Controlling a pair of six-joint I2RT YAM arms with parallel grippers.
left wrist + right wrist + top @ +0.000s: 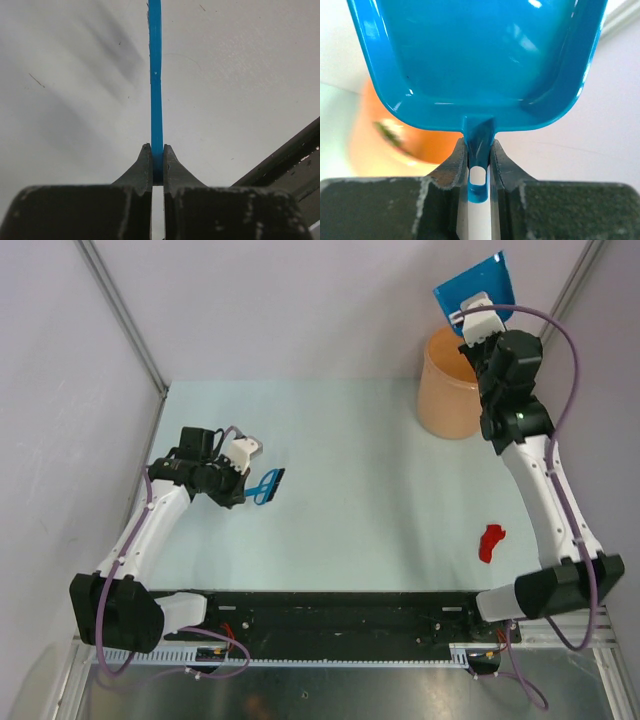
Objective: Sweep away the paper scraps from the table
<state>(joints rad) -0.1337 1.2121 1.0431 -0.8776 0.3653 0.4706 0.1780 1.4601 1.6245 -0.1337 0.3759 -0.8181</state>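
The pale mint-green rectangular table (350, 490) carries one orange cylindrical plastic bin (445, 400) at its far right. Raised just beyond the bin, the right gripper (480, 155) is clenched on the handle of one glossy blue plastic dustpan (480, 60); only the right wrist view shows a blurred greenish fleck in the bin. Well left of the bin, the left gripper (157, 160) pinches one blue plastic brush (266, 485), edge-on in the left wrist view. Only the top view shows the one red crumpled paper scrap (491, 542), lying on the table nearer than the bin, well apart from it.
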